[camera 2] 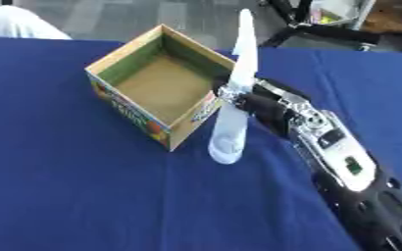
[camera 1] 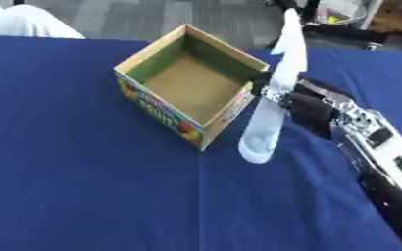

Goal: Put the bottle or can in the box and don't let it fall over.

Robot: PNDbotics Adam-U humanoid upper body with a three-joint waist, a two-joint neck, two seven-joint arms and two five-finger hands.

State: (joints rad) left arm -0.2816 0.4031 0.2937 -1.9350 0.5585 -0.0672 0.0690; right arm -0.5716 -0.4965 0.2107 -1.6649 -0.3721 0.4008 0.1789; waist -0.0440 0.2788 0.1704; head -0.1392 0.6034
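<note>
A tall, slim, pale bottle (camera 1: 271, 98) is upright just right of the open cardboard box (camera 1: 157, 59). Its base shows low against the blue cloth beside the box's near right corner; I cannot tell whether it touches. My right hand (camera 2: 264, 109) comes in from the lower right, with its fingers open round the bottle's middle. The box stands upright on the table with a bare brown floor and fruit print on its outer walls. My left hand shows in neither view.
The blue tablecloth (camera 1: 84, 186) stretches wide to the left of the box and in front of it. Beyond the table's far edge are something white (camera 1: 24, 22) at the upper left and dark stands with clutter (camera 2: 324, 24) at the upper right.
</note>
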